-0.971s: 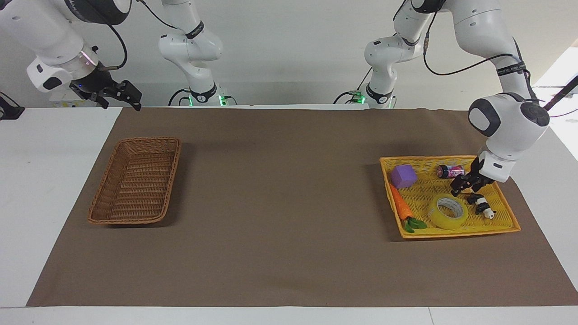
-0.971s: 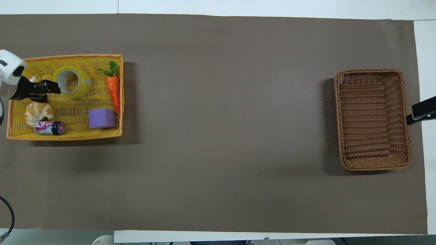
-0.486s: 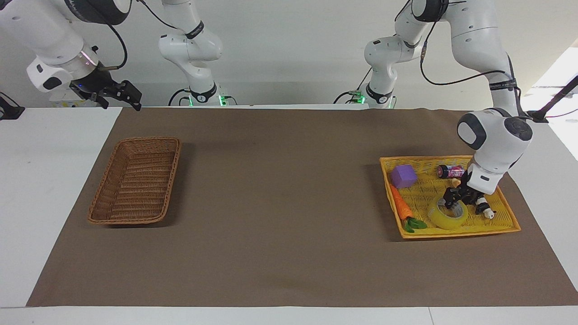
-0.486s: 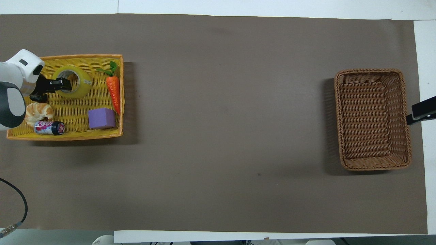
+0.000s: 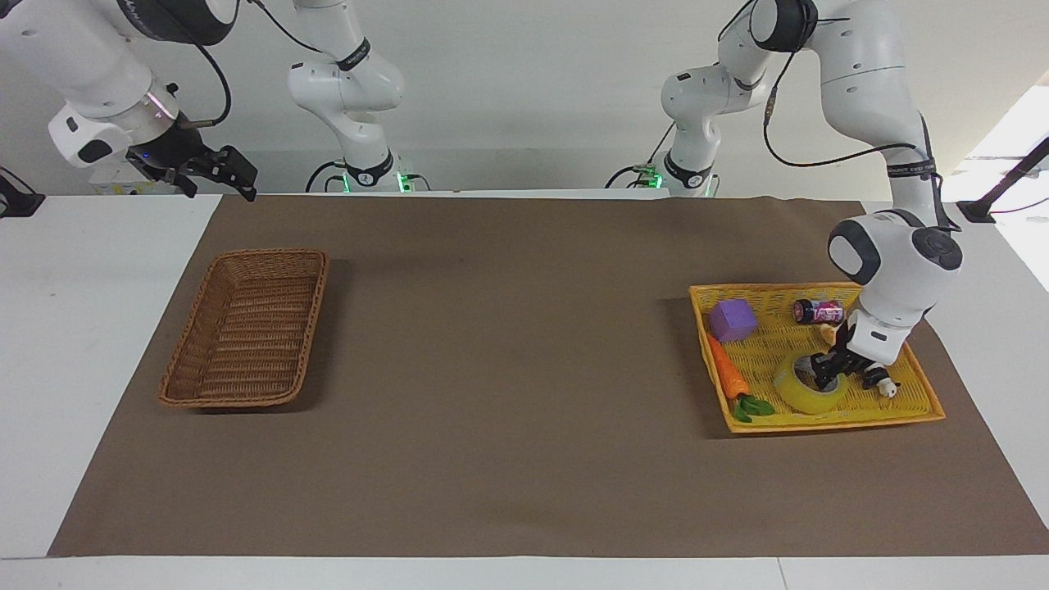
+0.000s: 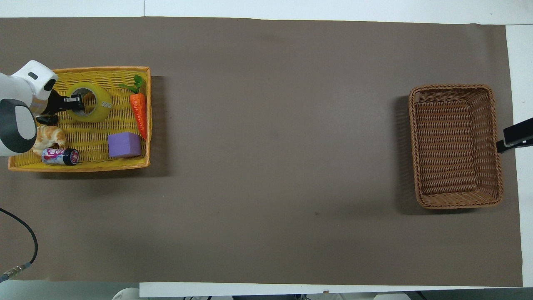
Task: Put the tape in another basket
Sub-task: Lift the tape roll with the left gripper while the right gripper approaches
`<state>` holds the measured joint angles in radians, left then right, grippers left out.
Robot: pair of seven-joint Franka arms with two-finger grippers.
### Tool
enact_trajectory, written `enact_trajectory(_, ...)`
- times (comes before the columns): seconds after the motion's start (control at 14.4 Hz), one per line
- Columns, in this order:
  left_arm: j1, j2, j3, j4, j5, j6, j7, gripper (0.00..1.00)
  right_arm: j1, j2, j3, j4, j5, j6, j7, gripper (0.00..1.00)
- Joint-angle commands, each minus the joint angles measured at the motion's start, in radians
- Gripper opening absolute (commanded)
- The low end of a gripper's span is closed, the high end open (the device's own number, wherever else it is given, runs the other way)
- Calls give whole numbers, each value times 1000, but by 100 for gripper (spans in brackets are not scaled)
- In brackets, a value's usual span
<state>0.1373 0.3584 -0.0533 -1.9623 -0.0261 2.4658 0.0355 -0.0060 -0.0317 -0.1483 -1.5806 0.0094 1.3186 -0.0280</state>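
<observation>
I see the tape (image 5: 810,392) in the yellow basket (image 5: 918,407), crowded by a carrot (image 5: 728,376), purple block (image 5: 732,319), can (image 5: 818,311) and croissant (image 6: 48,136). My left pincer (image 5: 824,378) straddles its wall, prongs apart. Open worktop (image 5: 508,344) runs to the wicker basket (image 5: 246,328); the right pincer (image 5: 215,170) waits, prongs apart.

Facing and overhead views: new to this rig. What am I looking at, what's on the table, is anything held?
Two robot arms stand at a table covered by a brown mat. One camera faces them from across the table; the other looks down from above their end.

Toward the left arm's end, a yellow basket holds a roll of tape, a toy carrot, a purple block, a small can, a croissant and a small black-and-white toy. An empty wicker basket sits toward the right arm's end.

The left pincer is down at the tape, one finger in its hole; whether it has clamped is unclear. The right pincer waits, raised and open.
</observation>
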Motion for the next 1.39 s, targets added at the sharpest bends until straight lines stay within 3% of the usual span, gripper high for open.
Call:
enact_trajectory(0.0,-4,7,6,35,-6,-52,10,0,-5,-30,6,-36,-9,21,-21,100)
enact_trajectory(0.21,-18,-3,4,231,-17,-322,-26,0,-5,-30,6,-36,-9,21,-21,100)
enact_trajectory(0.35,-85,-6,0,324,-18,-454,-173,0,-5,-30,6,-36,-9,21,-21,100)
enact_trajectory(0.49,-189,-32,-2,306,-34,-484,-280,0,-5,-30,6,-36,-9,21,-21,100)
enact_trajectory(0.83,-459,-47,-2,292,-202,-458,-586,1,-5,-30,6,-36,-9,21,-21,100)
enact_trajectory(1.18,-528,-50,-2,292,-268,-452,-600,2,-3,-31,6,-36,-9,11,-32,100)
enact_trajectory(1.32,-530,-50,-3,293,-268,-459,-617,1,-14,-34,6,-36,20,23,-152,100)
